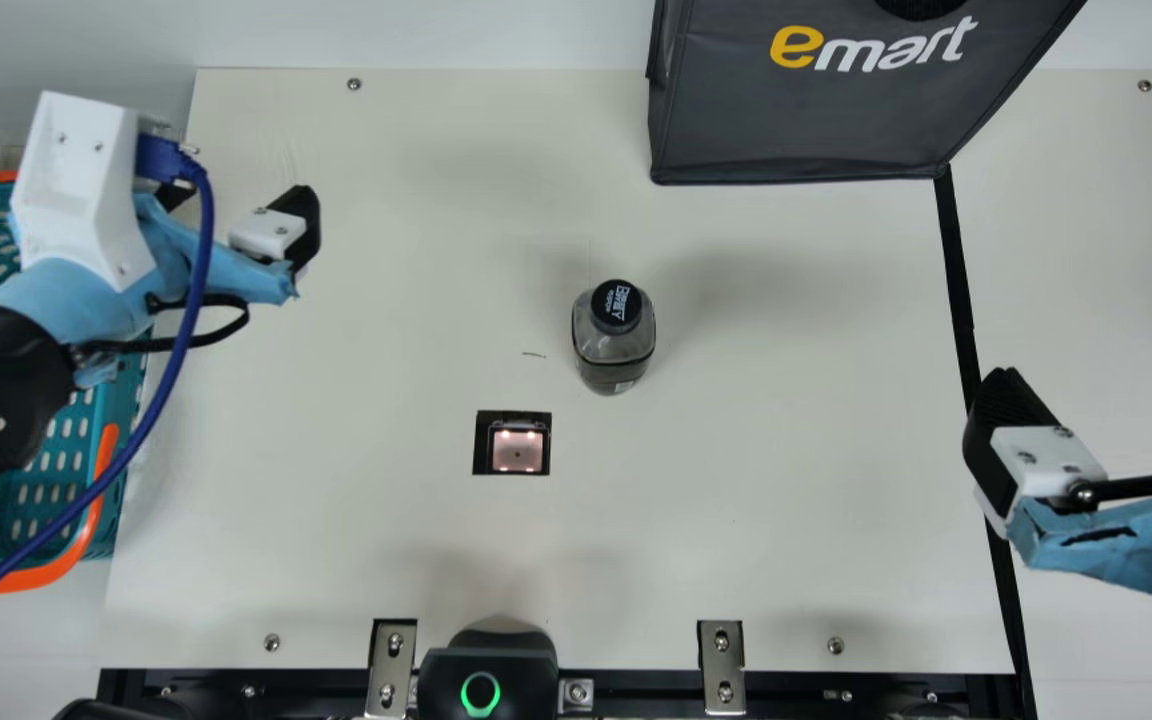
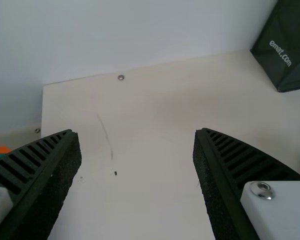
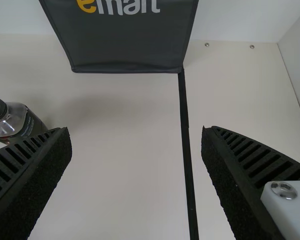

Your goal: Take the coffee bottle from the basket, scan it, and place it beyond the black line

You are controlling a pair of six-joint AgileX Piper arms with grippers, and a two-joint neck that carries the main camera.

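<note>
Left tool: we have it [image 1: 244, 192] above the bench [image 1: 386, 350] on the basket side, its two ribbed fingers apart with nothing held.
Right tool: we have this one [image 1: 1096, 385] apart as well, and holding nothing; in the right wrist view the black line [image 1: 961, 290] runs between its two fingers.
Lettering on the bottle: pale characters across the dark cap of the bottle [image 1: 613, 340], and we can make out a small white patch low on its side.
Lettering on the bag: big yellow and white letters on the front of the dark bag [image 1: 786, 125]; in the left wrist view we also see smaller white print on its side.
Bottle count: one, upright on the bench between the two tools, near the scanner [image 1: 518, 450] and on the basket side of the black line.
Bag count: one, at the far edge, where the black line meets its corner.
Scanner count: one, a lit square set into the bench.
Basket count: one, teal with an orange rim [image 1: 56, 575], partly under our left arm.
Brackets: we count two metal ones [image 1: 722, 655] along the near edge.
</note>
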